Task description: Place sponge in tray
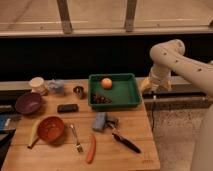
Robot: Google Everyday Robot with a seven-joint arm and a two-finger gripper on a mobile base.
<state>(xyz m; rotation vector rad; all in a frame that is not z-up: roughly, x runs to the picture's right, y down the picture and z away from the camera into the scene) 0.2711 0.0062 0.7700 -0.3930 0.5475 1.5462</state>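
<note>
The sponge (99,121), a small pale blue-grey block, lies on the wooden table just in front of the tray, with a small dark object (113,121) touching its right side. The dark green tray (131,93) stands at the back right of the table and holds an orange ball (106,83) and a dark cluster (100,98). My gripper (148,86) hangs at the end of the white arm (172,57), just off the tray's right rim and well away from the sponge. It holds nothing that I can see.
A purple bowl (28,103), an orange bowl (50,128) and a banana (33,135) are at the left. A black bar (67,108), metal cup (78,91), white cup (36,85), fork (76,138), orange stick (91,149) and black-handled tool (126,143) lie around.
</note>
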